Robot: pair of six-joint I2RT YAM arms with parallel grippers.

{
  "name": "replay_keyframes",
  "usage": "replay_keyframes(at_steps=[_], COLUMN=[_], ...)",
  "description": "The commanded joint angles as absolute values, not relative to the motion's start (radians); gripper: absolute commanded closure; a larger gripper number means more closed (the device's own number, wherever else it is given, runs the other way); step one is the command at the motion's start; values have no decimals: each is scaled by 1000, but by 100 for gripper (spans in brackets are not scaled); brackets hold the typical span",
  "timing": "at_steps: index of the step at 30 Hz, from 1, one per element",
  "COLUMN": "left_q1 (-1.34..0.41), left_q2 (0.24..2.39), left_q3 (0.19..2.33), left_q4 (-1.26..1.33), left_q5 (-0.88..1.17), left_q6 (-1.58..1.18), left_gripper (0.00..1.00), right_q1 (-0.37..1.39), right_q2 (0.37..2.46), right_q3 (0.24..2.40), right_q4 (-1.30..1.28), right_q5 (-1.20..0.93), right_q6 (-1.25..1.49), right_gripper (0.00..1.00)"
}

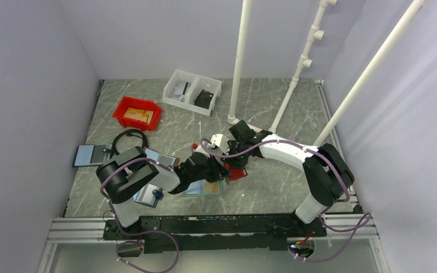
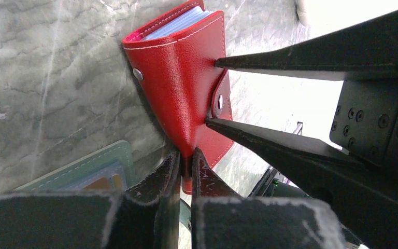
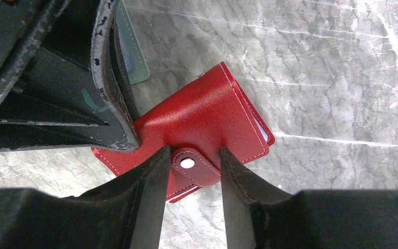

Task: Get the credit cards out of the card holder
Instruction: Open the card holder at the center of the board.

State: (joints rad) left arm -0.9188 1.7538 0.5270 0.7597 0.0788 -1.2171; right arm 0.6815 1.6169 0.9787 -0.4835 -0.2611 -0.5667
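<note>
— At counter (image 1: 273, 114) centre, where's the card holder (image 3: 207, 114)?
— Left gripper (image 2: 185, 158) clenches its lower edge; right gripper (image 3: 194, 153) straddles the tab (image 3: 192, 168), grip unclear. Teal holder (image 2: 83, 166) just beside; counter shows past the far edge.

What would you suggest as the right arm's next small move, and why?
Probably close the right jaws on the small red snap tab and pull it open: the red leather folding card holder looks fastened shut, the left jaws pinch its edge, and the right jaws stand either side of the tab.
</note>
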Motion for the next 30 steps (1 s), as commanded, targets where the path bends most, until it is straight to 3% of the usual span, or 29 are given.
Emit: replay_keyframes(at_steps=[1, 16, 30], left_q1=[-927, -925, -922], left_q2=[1725, 1714, 1691], left_q3=[509, 490, 480], left_q4=[835, 822, 789], left_q5=[79, 54, 38], left_q6=[-1221, -1215, -1203], left_gripper=[100, 100, 100], right_q1=[683, 660, 597], right_q2=[1625, 1587, 1560], right_q3=[988, 1013, 1022], right_q4=[-451, -502, -505], right_q5=[-184, -241, -252], right_q6=[-567, -567, -538], right_gripper=[61, 94, 100])
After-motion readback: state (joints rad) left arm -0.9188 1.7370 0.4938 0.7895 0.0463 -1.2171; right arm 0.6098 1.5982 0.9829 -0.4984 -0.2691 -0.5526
